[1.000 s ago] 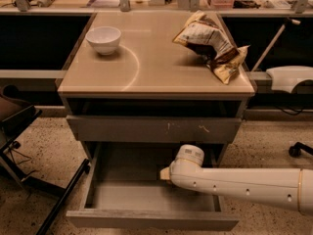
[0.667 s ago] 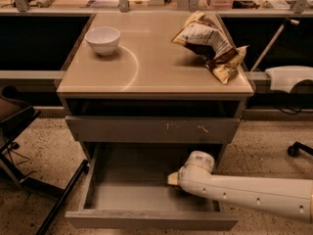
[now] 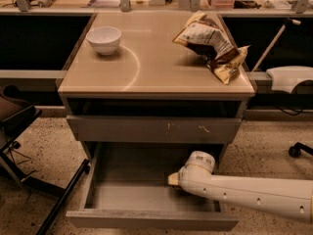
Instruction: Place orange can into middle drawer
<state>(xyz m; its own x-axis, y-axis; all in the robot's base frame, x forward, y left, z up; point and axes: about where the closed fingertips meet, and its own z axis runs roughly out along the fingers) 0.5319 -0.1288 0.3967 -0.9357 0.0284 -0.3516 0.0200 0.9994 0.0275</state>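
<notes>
The middle drawer (image 3: 122, 195) is pulled out below the table, with a plain front panel and a smooth grey inside. My white arm reaches in from the right, and the gripper (image 3: 179, 178) is low inside the drawer's right half, mostly hidden behind the round wrist (image 3: 198, 163). A small pale-gold bit (image 3: 172, 179) shows at the arm's tip. I cannot tell whether this is the orange can; otherwise the can is out of sight.
Above the open drawer is a shut drawer front with white scuff marks (image 3: 166, 127). On the tabletop are a white bowl (image 3: 103, 39) at the back left and a snack bag (image 3: 211, 45) at the right. A dark chair base (image 3: 29, 180) stands at the left.
The arm's end has shifted slightly right and down inside the drawer. The bowl, bag and drawers have not moved.
</notes>
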